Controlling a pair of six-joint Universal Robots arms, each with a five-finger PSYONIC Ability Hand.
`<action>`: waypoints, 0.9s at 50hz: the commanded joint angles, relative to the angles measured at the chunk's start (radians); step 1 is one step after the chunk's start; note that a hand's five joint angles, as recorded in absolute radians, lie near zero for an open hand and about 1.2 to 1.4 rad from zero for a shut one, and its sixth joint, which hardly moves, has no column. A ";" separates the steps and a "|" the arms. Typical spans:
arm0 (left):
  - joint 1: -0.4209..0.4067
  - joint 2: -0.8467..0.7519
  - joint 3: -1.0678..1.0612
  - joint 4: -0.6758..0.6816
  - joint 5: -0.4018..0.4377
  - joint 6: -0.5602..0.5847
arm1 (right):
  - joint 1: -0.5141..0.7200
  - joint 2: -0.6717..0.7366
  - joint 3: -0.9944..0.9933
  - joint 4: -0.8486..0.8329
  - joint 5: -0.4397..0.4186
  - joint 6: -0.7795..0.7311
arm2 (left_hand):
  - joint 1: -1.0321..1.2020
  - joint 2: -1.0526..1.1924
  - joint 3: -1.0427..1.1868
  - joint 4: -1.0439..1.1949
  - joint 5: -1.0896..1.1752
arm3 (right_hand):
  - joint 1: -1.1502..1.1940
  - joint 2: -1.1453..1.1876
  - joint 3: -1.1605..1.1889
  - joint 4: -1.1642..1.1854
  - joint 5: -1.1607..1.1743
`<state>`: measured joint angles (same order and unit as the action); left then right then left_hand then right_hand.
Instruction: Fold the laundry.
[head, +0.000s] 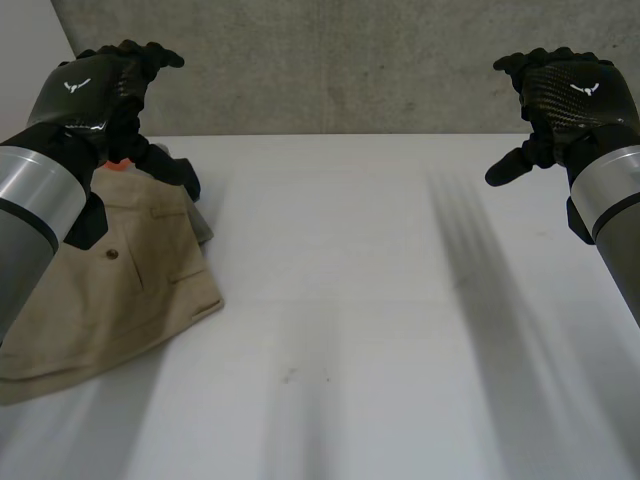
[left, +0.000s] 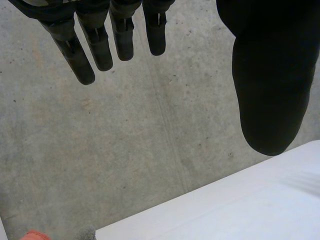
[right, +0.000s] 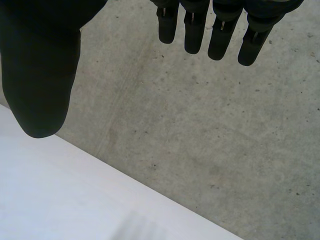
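The left hand hovers empty, fingers straight, above beige trousers lying at the left side of the white table. The right hand, also relaxed and empty, hangs well apart. Folding looks not yet begun; the next move calls for reaching down to grasp the cloth.

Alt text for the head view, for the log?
A beige garment lies on the white table at the robot's left. The left hand and right hand are raised and open, holding nothing.
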<state>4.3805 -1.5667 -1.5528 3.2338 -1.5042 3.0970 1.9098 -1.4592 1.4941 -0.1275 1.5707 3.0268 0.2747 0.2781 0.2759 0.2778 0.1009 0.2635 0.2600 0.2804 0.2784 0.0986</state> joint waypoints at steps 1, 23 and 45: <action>0.001 0.010 -0.003 0.000 0.002 0.000 | 0.000 0.000 0.000 0.000 0.000 0.000 | -0.099 -0.103 -0.101 -0.102 -0.100 | -0.089 -0.085 -0.106 -0.104 -0.099; 0.031 -0.102 0.030 -0.009 -0.014 0.537 | 0.009 0.010 0.009 0.000 -0.006 -0.045 | -0.076 -0.079 -0.077 -0.079 -0.077 | -0.089 -0.085 -0.106 -0.104 -0.099; 0.352 -0.564 0.109 0.201 0.027 0.773 | 0.015 0.062 0.031 0.000 -0.012 -0.046 | 0.210 0.207 0.209 0.207 0.209 | -0.089 -0.085 -0.106 -0.104 -0.099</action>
<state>4.6757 -2.0636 -1.4629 3.3665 -1.5439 3.8542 1.9249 -1.4348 1.5235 -0.1272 1.5575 2.9822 0.2099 0.2045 0.2093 0.2032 0.0479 0.2307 0.2128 0.2131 0.2098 0.0467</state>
